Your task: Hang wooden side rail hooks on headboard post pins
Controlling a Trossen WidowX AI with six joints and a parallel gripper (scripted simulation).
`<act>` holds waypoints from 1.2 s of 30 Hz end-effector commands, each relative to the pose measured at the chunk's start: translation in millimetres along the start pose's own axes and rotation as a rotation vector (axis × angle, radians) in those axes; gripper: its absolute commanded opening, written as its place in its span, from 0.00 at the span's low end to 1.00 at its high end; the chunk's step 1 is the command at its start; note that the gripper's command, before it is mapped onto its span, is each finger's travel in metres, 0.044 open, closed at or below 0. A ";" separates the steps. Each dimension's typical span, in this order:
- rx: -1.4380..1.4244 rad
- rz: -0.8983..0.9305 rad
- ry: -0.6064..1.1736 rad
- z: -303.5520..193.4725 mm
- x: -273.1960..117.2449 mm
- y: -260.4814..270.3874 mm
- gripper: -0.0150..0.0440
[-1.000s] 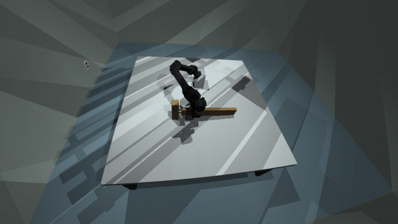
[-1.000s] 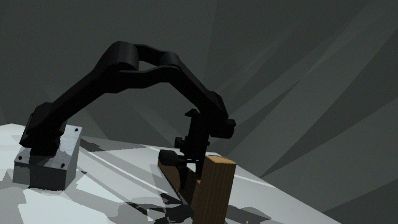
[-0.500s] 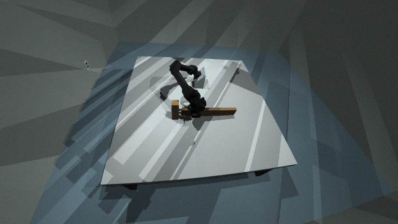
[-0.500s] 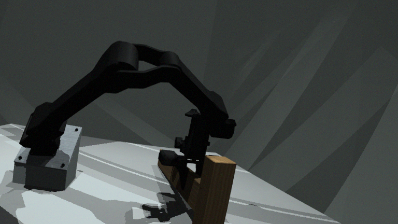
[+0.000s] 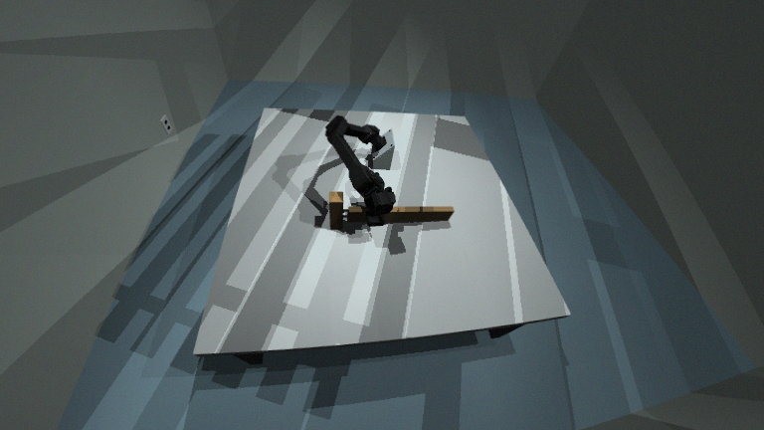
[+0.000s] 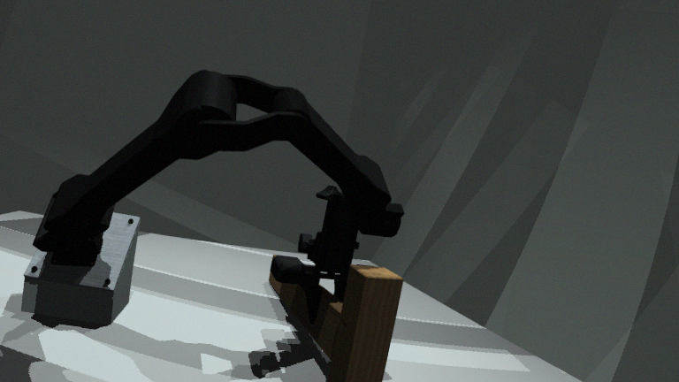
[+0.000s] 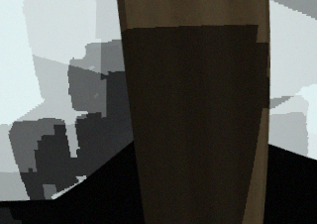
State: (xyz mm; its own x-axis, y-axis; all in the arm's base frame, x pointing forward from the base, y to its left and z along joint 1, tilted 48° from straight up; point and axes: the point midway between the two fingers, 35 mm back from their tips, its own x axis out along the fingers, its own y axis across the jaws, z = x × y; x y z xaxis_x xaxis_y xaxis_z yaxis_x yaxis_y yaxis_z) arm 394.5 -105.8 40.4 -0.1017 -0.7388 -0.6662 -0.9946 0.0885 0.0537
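The wooden side rail (image 5: 425, 214) (image 6: 325, 325) (image 7: 193, 110) runs to the right from near the post in the top view. Its far end looks low at the table. The headboard post (image 5: 336, 214) (image 6: 370, 323) stands upright at the rail's left end, with a small gap between them. Dark hooks (image 5: 345, 213) show in that gap; whether they sit on the pins inside the slot cannot be seen. My gripper (image 5: 375, 219) (image 6: 326, 302) is shut on the rail near its post end, one finger on each side. In the wrist view the rail passes between the dark fingers.
The arm's metal base block (image 5: 384, 157) (image 6: 74, 302) stands at the back of the table (image 5: 468, 267) in the top view. The arm arches from it over to the rail. Broad shadows cross the table top.
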 end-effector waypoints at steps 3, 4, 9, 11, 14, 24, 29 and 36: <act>0.002 -0.020 0.001 -2.4 -7.4 -4.1 0.25; 0.002 -0.020 0.001 -2.5 -7.4 -4.0 0.25; 0.002 -0.020 0.001 -3.1 -7.4 -3.4 0.25; 0.002 -0.020 0.001 -3.3 -7.4 -3.2 0.25; 0.002 -0.020 0.001 -3.6 -7.3 -2.8 0.25; 0.002 -0.020 0.001 -4.7 -7.1 -1.7 0.25; 0.002 -0.020 0.001 -5.0 -6.7 -1.3 0.25; 0.002 -0.020 0.001 -5.8 -5.9 -1.5 0.25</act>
State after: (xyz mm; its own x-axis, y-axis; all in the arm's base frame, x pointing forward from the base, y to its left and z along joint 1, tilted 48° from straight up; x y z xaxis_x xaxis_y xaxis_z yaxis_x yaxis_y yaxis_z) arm 394.3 -108.6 43.8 -0.0996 -0.7391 -0.6662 -0.9948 0.0871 0.0522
